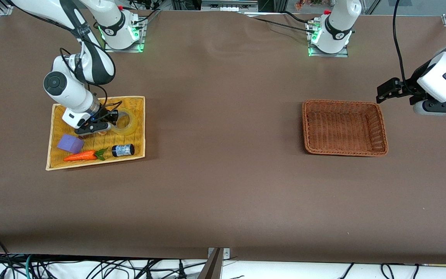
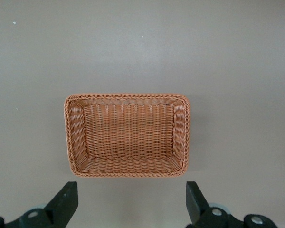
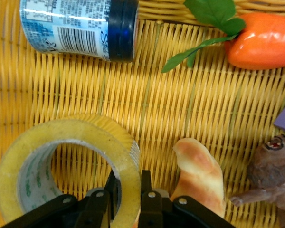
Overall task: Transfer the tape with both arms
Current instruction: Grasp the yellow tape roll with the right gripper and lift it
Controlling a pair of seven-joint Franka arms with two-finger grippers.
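Observation:
The tape (image 1: pixel 127 122), a translucent yellowish ring with a grey-white core, lies in the yellow woven tray (image 1: pixel 139 101) at the right arm's end of the table. My right gripper (image 1: pixel 105 123) is down in the tray and shut on the tape (image 3: pixel 61 161): one finger sits inside the ring, the other outside, pinching its wall (image 3: pixel 128 190). My left gripper (image 1: pixel 381 93) hangs open and empty above the table beside the brown basket (image 1: pixel 379 116). In the left wrist view its fingertips (image 2: pixel 66 202) frame bare table beside the basket (image 2: pixel 128 97).
Sharing the yellow tray are a purple block (image 1: pixel 70 143), a toy carrot (image 1: pixel 80 156), a small dark-capped jar (image 1: pixel 123 150), a croissant-shaped toy (image 3: pixel 199 173) and a small brown animal figure (image 3: pixel 273 178). The brown basket holds nothing.

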